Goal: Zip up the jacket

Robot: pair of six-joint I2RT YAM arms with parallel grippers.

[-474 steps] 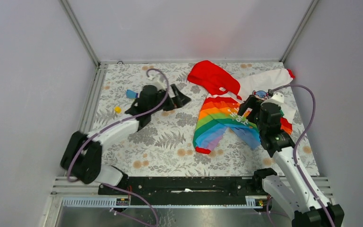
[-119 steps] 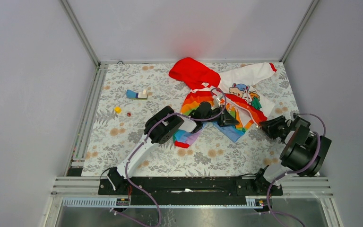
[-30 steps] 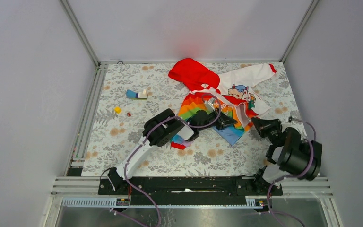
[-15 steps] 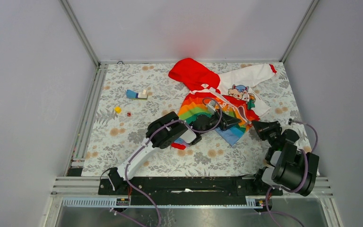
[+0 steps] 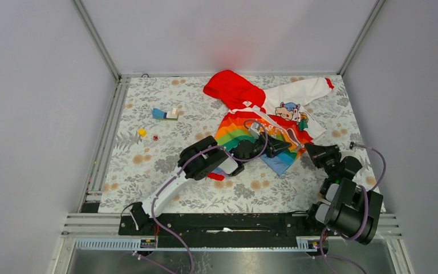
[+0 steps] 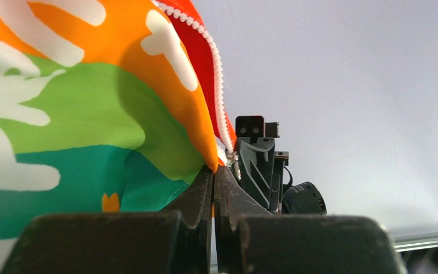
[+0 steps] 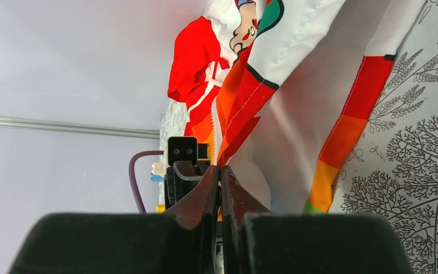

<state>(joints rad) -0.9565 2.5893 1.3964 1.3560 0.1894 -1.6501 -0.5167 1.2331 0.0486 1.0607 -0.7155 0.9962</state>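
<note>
Right now the left gripper (image 6: 213, 173) is pinching the jacket (image 5: 235, 132). Its jaws are pressing flat together on the front edge, where the orange and green stripes are meeting the white zipper teeth (image 6: 220, 105). From its fingertips the cloth is rising up and away, and white lettering is showing across the stripes.

Just past those tips, the right gripper (image 7: 219, 171) is facing it almost tip to tip. That gripper is squeezing down just as tightly, and a red and orange strip of the jacket's other front edge is running into its tips, so it appears to be holding that edge. Both grippers are working at the garment's lower end, with the zipper teeth climbing away between them.

The rest of the jacket is lying on the floral desk (image 5: 148, 165) and spreading away from the two grippers towards the back wall. The rainbow body is sitting nearest the left gripper. The cartoon animal print (image 5: 288, 108) and a white sleeve (image 5: 303, 89) are stretching out beyond the right gripper, and the red hood (image 5: 231, 88) is lying farthest from both.

Well behind the left gripper, past its arm and apart from the jacket, a blue and white block (image 5: 165, 114), a yellow block (image 5: 142, 132) and a tiny red piece (image 5: 155, 137) are resting on the desk.
</note>
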